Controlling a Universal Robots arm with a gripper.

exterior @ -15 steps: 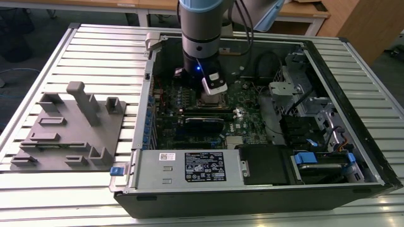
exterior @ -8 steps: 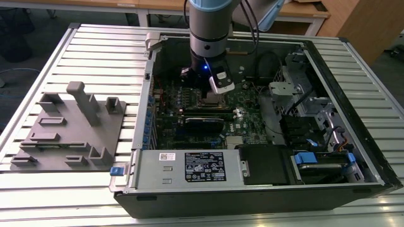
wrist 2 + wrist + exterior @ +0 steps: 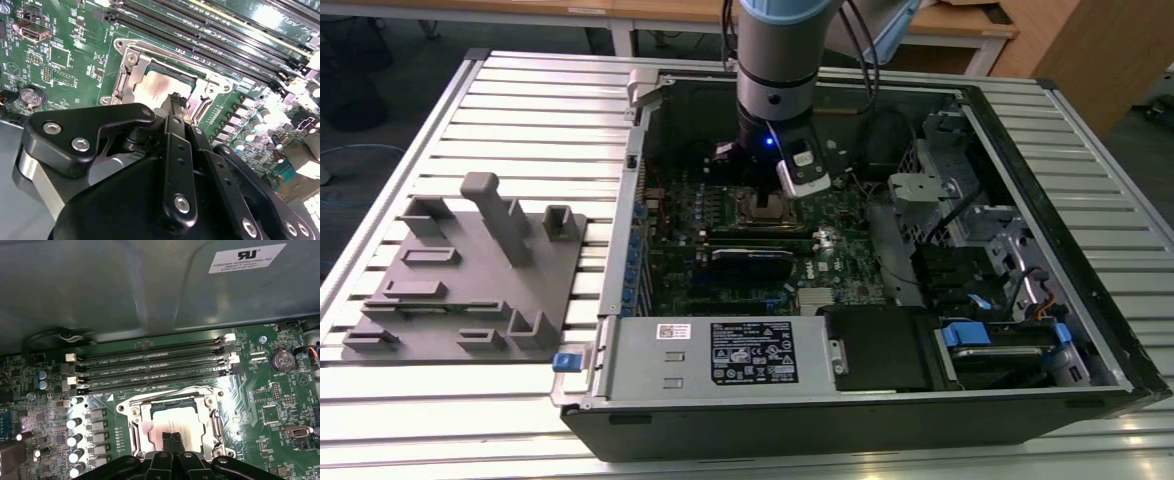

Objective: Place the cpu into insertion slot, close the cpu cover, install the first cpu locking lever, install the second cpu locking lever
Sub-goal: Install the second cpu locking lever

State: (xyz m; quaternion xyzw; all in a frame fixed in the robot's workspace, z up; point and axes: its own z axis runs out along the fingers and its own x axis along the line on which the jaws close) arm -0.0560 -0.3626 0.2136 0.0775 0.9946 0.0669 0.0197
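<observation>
The cpu (image 3: 172, 419) lies flat in the insertion slot (image 3: 125, 408) on the green motherboard, its dull silver top (image 3: 156, 86) showing in both wrist views. The cpu cover (image 3: 136, 429), a silver frame with a cut-out centre, lies down flat around the chip. My gripper (image 3: 170, 439) hangs straight over the socket with its two black fingers pressed together, their tips just above or on the chip's near half and nothing between them. In the exterior view the gripper (image 3: 771, 197) stands over the socket (image 3: 766, 209) in the middle of the open computer case.
Long black memory slots (image 3: 150, 371) run beside the socket. Rows of silver capacitors (image 3: 75, 440) stand on another side. The case wall (image 3: 125, 285) rises behind. Outside the case a grey fixture block (image 3: 467, 280) sits at the exterior view's left, and the power supply box (image 3: 720, 352) is at the front.
</observation>
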